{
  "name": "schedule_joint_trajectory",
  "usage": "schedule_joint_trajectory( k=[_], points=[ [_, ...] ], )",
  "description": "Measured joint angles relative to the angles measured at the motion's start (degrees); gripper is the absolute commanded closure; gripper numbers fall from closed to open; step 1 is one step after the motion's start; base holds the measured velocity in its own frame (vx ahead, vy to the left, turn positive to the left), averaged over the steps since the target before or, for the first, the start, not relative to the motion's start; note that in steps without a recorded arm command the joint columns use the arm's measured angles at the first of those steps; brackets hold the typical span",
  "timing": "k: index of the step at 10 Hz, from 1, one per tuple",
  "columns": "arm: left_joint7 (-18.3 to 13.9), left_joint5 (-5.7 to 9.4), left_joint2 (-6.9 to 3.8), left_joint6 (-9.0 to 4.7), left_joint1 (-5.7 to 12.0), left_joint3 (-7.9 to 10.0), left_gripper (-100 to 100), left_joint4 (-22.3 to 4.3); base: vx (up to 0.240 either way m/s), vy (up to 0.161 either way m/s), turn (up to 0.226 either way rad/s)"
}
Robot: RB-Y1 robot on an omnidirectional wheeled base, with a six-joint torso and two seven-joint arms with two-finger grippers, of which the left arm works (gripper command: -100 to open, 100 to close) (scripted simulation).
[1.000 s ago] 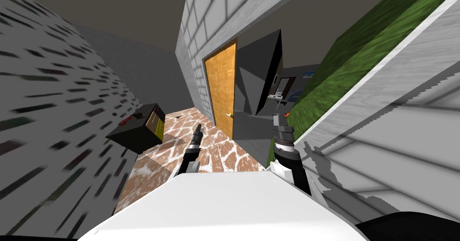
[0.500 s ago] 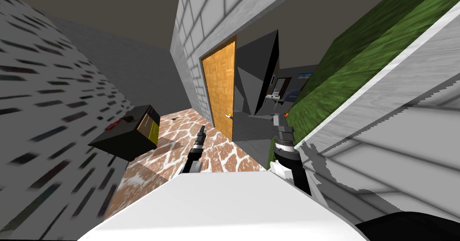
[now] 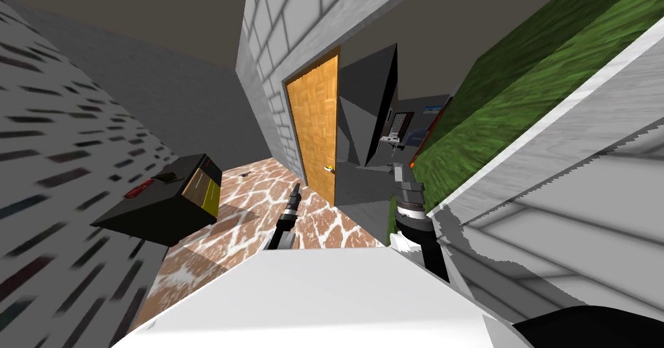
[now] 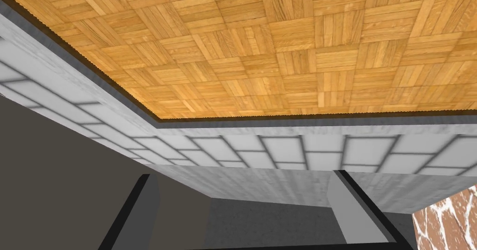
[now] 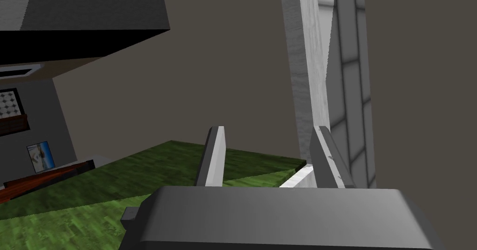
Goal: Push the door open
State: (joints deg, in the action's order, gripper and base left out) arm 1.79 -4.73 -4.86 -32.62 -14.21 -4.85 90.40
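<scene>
The door (image 3: 314, 130) is an orange wood-parquet panel with a small handle (image 3: 331, 168), set in a white tiled wall (image 3: 275, 91). Beside its handle edge a dark grey gap leads toward a room beyond. My left gripper (image 3: 295, 192) hangs over the floor a short way in front of the door's lower part, apart from it. In the left wrist view the door (image 4: 279, 42) spreads across the space ahead of the left gripper (image 4: 244, 173), which is open and holds nothing. My right gripper (image 3: 401, 172) is raised by the green wall; in the right wrist view the right gripper (image 5: 269, 128) is open and holds nothing.
A black box-like cabinet (image 3: 162, 198) with a small red thing on top stands at my left against a speckled wall (image 3: 52, 169). A green wall (image 3: 519, 85) runs close on my right. The floor (image 3: 311, 221) is brown stone pattern, with a small dark object (image 3: 246, 174) lying on it.
The whole head view has shifted, so I have moved: the cabinet has slid left and down in the picture. My left gripper has reached slightly nearer the door. The right arm holds its pose.
</scene>
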Motion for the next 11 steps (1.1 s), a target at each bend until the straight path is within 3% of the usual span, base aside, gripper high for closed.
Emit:
schedule_joint_trajectory(
  k=[3,11],
  points=[
    [-0.67,0.03,-0.01,-1.28,2.89,-0.84,-100,-5.51,0.088,0.063,-0.092],
    [-2.49,0.1,-0.21,-4.09,7.4,-3.26,-100,-16.44,0.076,0.055,-0.074]
  ],
)
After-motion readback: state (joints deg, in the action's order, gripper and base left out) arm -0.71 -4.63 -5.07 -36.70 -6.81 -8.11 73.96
